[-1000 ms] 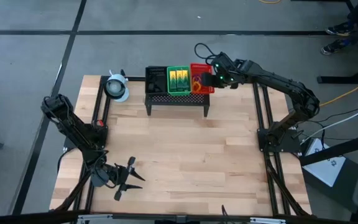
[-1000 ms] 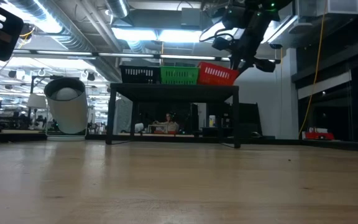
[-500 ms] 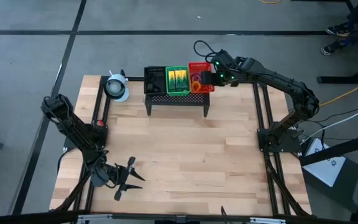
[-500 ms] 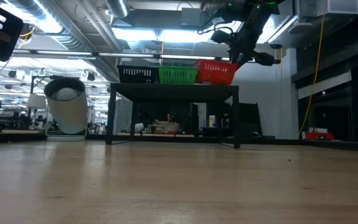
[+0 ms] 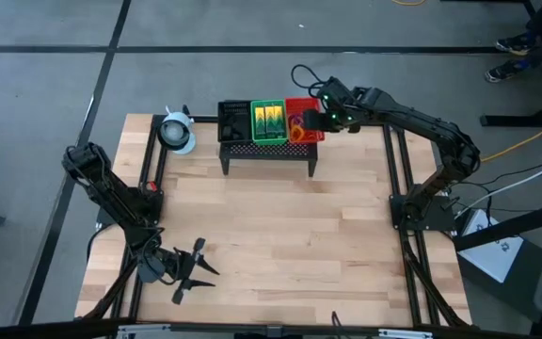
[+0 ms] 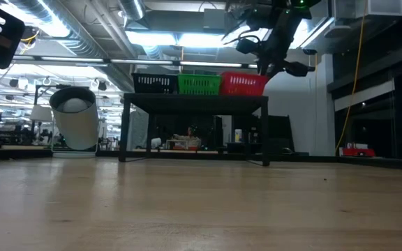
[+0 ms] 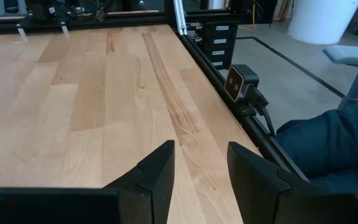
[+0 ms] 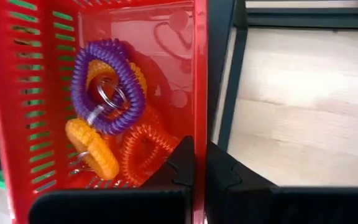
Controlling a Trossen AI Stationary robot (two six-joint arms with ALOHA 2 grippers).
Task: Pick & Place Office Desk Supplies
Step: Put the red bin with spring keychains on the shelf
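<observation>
The right gripper [image 8: 199,163] was pinched on the side wall of the red tray [image 8: 39,99], which sat on the black mesh stand [image 5: 269,149] just beside the green tray [image 5: 270,121]. Purple and orange loops [image 8: 107,118] lay inside the tray, just ahead of the fingertips. If the gripper pulled sideways or lifted while clamped, the thin wall could flex or slip free, tipping the tray off the stand's edge and spilling the loops onto the surface [image 5: 280,226]. The left gripper [image 7: 201,163] waited, spread and empty, well apart from the stand.
</observation>
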